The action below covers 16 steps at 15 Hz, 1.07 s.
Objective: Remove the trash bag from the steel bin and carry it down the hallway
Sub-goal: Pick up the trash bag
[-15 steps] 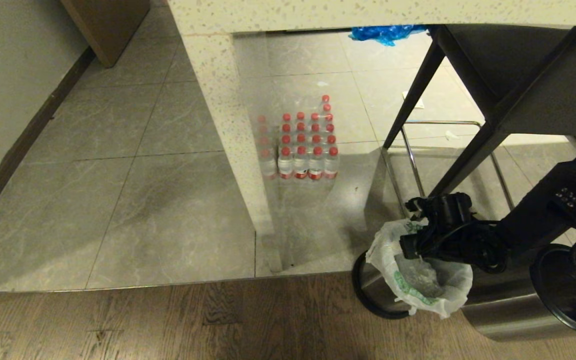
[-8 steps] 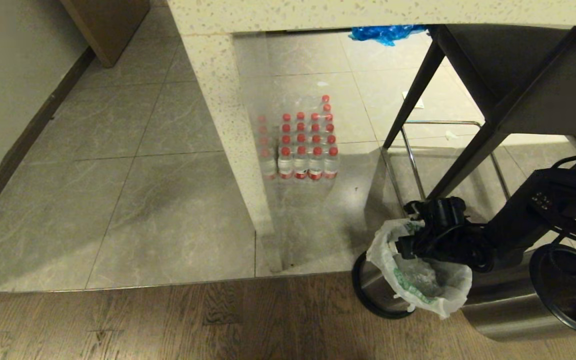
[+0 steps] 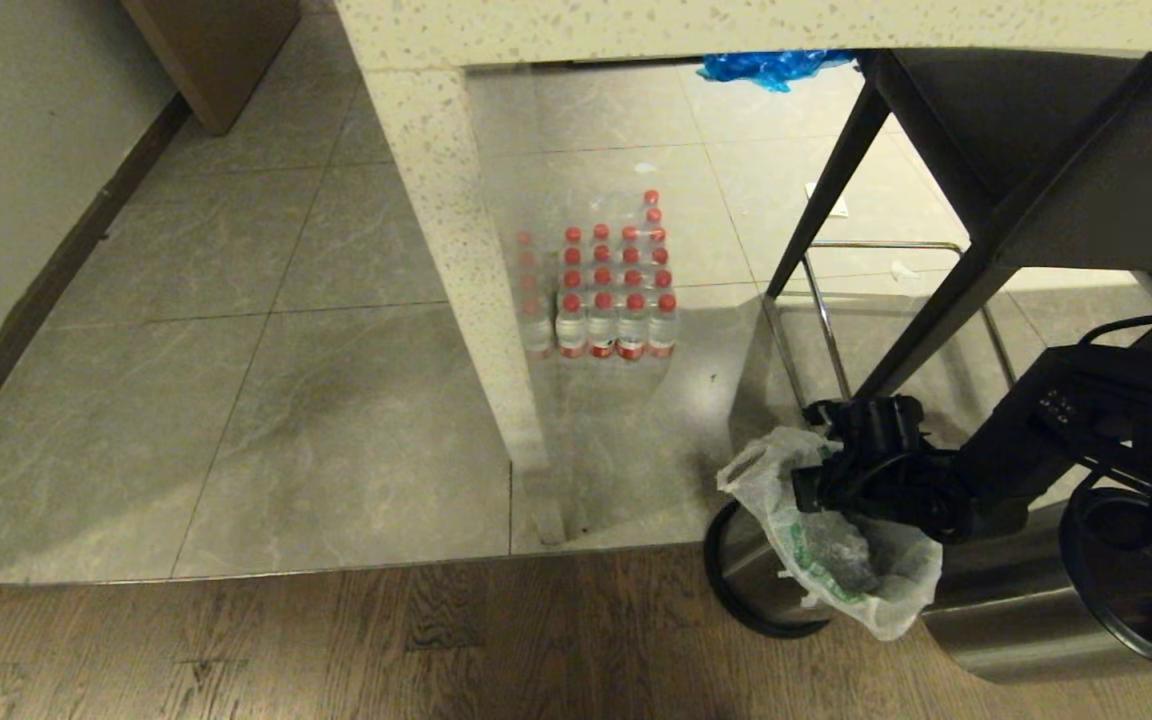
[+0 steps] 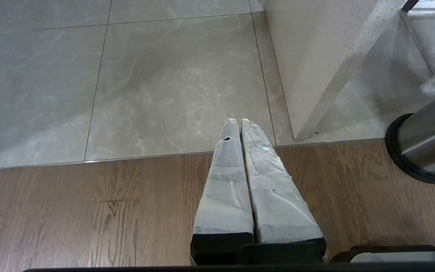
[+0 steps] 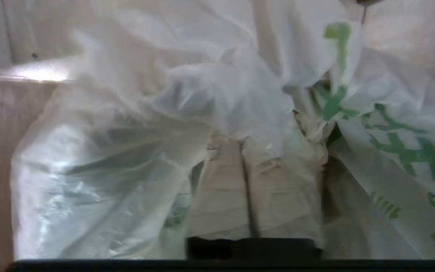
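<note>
1. The trash bag (image 3: 866, 560) is thin see-through white plastic with green lettering, all crumpled, still sitting in the steel bin with its top edge bunched up above the rim.
2. The steel bin (image 3: 751, 580) is a small brushed-steel cylinder with a black ring, right where the wooden floor meets the tiles.

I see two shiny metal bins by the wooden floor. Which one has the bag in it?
The smaller steel bin, nearer the stone counter leg. The trash bag with green print spills from it, pinched by the right pincer. The larger bin beside it shows no bag.
</note>
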### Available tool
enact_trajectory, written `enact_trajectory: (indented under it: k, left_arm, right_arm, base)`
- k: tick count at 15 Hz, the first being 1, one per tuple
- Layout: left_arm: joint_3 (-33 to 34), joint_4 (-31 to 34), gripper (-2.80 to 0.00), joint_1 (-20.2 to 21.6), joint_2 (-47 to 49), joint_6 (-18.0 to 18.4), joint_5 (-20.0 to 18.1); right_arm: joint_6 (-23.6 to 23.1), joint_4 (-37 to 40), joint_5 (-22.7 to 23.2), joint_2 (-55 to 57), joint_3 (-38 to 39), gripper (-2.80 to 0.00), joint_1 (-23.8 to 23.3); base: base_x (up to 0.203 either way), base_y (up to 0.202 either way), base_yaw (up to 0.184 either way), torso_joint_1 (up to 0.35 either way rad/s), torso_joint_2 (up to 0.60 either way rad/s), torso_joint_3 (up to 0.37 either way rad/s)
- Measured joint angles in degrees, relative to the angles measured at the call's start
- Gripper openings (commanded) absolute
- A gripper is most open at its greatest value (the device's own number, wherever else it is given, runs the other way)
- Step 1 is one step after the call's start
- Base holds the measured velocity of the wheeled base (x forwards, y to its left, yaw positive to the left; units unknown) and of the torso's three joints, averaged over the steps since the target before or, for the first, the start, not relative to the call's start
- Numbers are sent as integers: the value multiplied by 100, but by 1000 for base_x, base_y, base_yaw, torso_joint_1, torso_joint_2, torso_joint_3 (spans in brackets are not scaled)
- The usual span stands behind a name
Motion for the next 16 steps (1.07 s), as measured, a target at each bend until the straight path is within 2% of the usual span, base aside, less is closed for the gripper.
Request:
enact_trajectory:
  k: [6,13,16]
  left_arm:
    - [0,-1,-280,0,0,-2,3]
    - [0,-2,-280,0,0,-2,2]
    - [0,0,-280,0,0,0,-1]
  right_arm:
    - [7,157,20,-377,410,-280,-9]
    - [28,866,-55,-2012,2262,-280,-9]
    - [-36,879,-322,-2386,2738,-280,-69]
  base:
    - [0,0,0,0,0,0]
    - [0,0,0,0,0,0]
    - [0,0,0,0,0,0]
